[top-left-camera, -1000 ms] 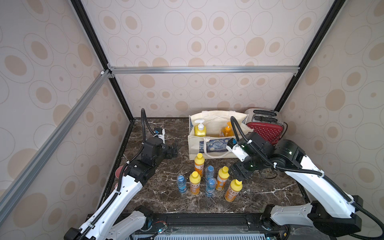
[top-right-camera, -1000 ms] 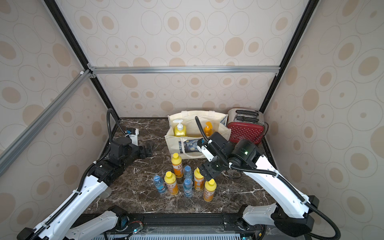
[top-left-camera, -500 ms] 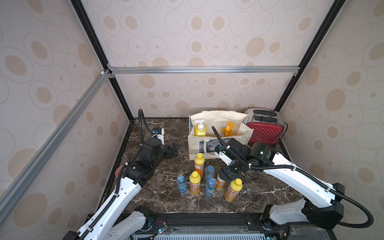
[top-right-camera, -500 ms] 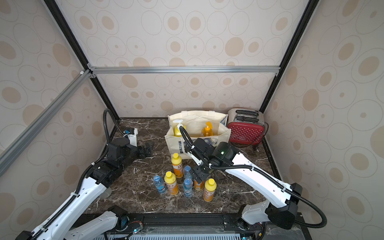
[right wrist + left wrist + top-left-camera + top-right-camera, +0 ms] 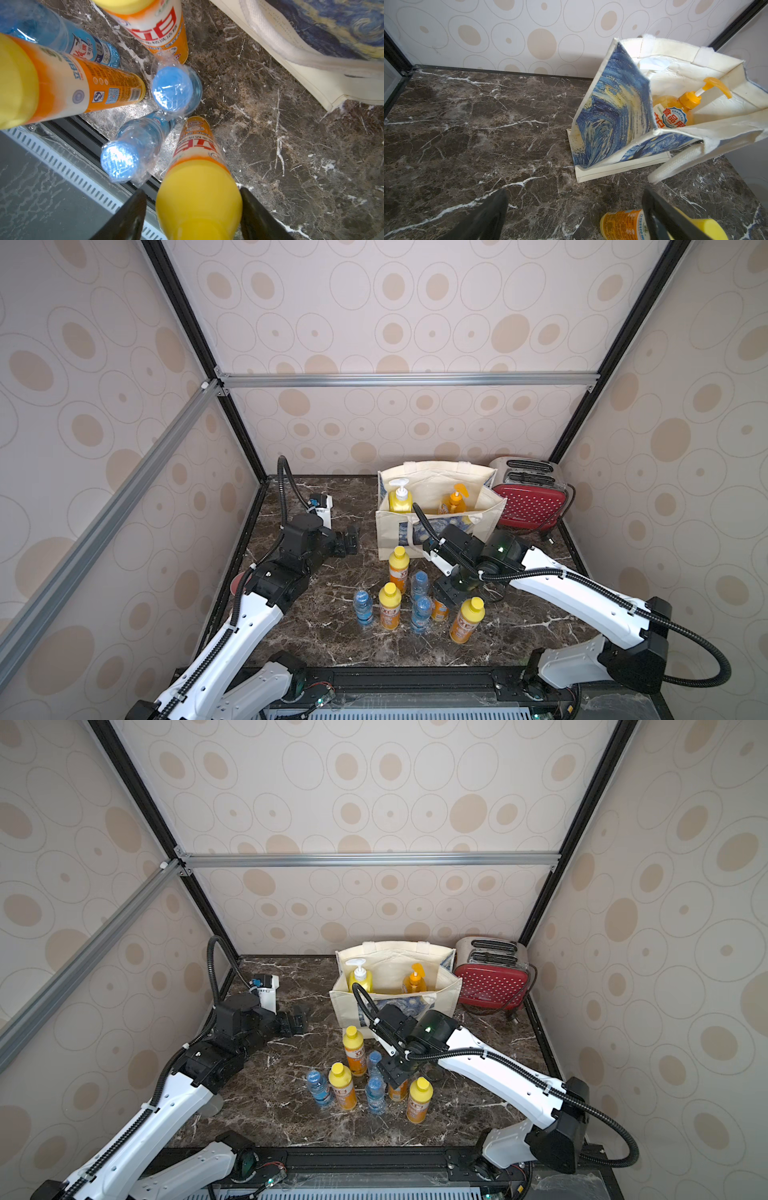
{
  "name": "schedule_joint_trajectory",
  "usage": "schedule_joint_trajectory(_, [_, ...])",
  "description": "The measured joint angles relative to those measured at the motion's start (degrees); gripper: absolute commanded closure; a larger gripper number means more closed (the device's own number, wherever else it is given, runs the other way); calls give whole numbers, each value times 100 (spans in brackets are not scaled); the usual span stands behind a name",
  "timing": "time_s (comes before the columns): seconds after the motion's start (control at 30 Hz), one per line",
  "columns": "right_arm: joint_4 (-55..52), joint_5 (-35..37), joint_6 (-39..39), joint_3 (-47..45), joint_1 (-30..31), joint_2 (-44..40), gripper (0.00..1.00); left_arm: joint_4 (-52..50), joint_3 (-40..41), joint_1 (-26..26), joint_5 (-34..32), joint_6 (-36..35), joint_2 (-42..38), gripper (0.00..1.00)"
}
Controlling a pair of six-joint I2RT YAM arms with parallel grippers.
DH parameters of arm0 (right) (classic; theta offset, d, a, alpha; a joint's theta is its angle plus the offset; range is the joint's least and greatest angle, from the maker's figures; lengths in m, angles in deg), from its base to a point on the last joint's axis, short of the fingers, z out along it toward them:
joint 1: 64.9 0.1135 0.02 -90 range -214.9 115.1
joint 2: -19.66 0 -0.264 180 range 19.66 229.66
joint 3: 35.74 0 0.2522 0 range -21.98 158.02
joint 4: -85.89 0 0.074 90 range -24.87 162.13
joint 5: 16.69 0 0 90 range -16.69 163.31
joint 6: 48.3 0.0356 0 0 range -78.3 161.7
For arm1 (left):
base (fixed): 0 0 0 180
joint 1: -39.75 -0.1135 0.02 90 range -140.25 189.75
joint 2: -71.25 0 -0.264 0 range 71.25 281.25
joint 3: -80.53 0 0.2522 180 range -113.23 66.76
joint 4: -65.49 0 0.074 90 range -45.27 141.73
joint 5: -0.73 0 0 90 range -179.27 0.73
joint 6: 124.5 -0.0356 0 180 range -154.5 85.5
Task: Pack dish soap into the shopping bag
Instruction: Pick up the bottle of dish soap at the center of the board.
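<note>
We read red "食品用" on the amber pump bottle (image 5: 675,118), left wrist cam. Right wrist cam: big red "立白" on a small orange bottle (image 5: 158,29), same brand on the yellow-capped bottle (image 5: 195,143) nearest the lens. The water bottle (image 5: 83,49) label chars are too blurry for us.

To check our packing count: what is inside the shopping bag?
A yellow pump bottle and an amber pump bottle stand inside the shopping bag; its walls hide the floor.
</note>
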Motion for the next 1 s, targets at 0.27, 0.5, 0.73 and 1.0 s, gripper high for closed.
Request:
schedule_joint_trajectory(0.27, [83,44,90,-79,0,15,55,2,-4,0,111,0,26,1])
schedule_joint_trajectory(0.5, [-105,87,74,31,4,39,69,-15,-216,0,330,-2,214,1])
schedule_joint_trajectory(0.73, [-721,319,-79,1056,15,68,72,-37,-420,0,544,-4,304,1])
schedule_joint_trajectory(1.0, [-1226,409,-459,2907,20,133,75,-42,-684,0,935,-4,562,1])
